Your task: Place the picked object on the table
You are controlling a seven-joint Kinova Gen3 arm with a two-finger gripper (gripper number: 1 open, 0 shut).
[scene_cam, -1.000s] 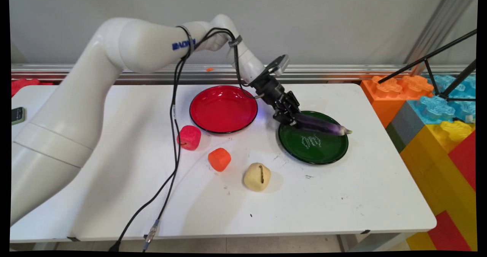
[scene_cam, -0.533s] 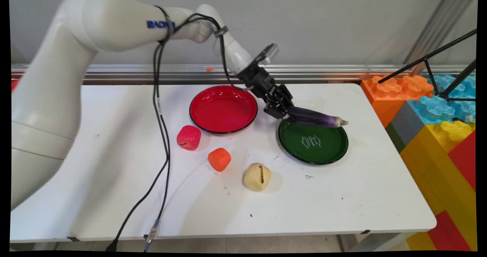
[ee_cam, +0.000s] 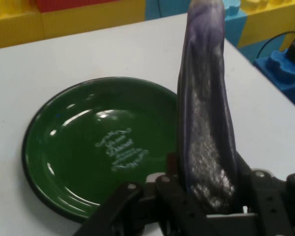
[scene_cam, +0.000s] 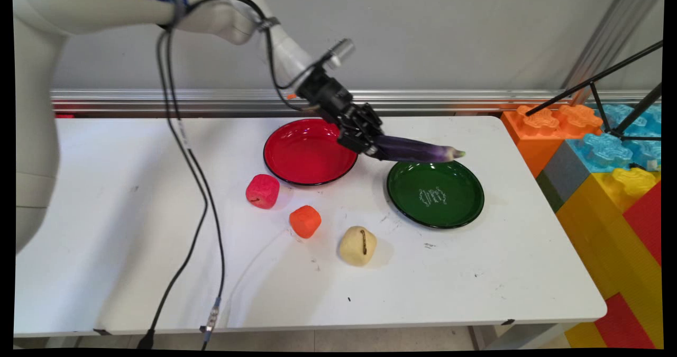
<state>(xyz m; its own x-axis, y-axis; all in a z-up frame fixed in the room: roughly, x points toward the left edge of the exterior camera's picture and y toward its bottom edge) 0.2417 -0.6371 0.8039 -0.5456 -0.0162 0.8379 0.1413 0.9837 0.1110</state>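
Meanwhile hand (scene_cam: 370, 148) grips purple eggplant (scene_cam: 418, 150) above white table (scene_cam: 132, 230), grey wall (scene_cam: 449, 34) behind.

We see our white arm (scene_cam: 106, 8) reaching in from upper left, its claw (scene_cam: 370, 146) angled down-right, fingers clamped tight.

A white table (scene_cam: 476, 293) stands against a plain grey wall (scene_cam: 449, 34), with a metal rail (scene_cam: 476, 98) running behind the table. Right of the table, giant toy building blocks (scene_cam: 608, 156) are stacked under a black tripod (scene_cam: 624, 98).
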